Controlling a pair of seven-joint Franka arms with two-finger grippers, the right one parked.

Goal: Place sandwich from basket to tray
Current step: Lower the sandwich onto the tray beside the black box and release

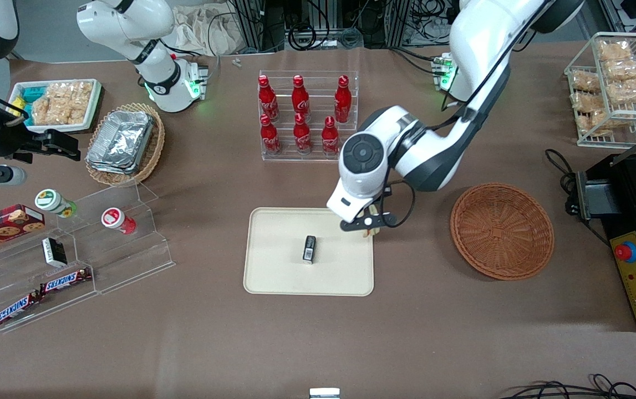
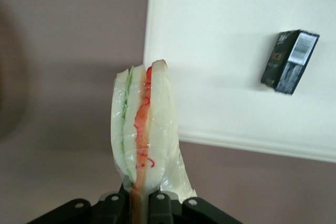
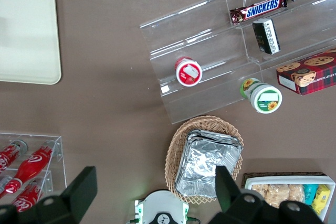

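Tool [image 1: 371, 223] hangs above the edge of the tray [image 1: 279, 271] on the side toward the basket [image 1: 502, 230], its fingers [image 2: 157, 203] clamped on the sandwich [image 2: 143, 129]. The wrapped wedge stands on end in the grip, white bread with red-orange and green filling along its edge, held over the tray's rim and the brown worktop [image 1: 318, 343] just beside it. A small dark box [image 1: 309, 249] with a barcode label lies near the tray's middle. The woven basket sits on the worktop toward the working arm's end.
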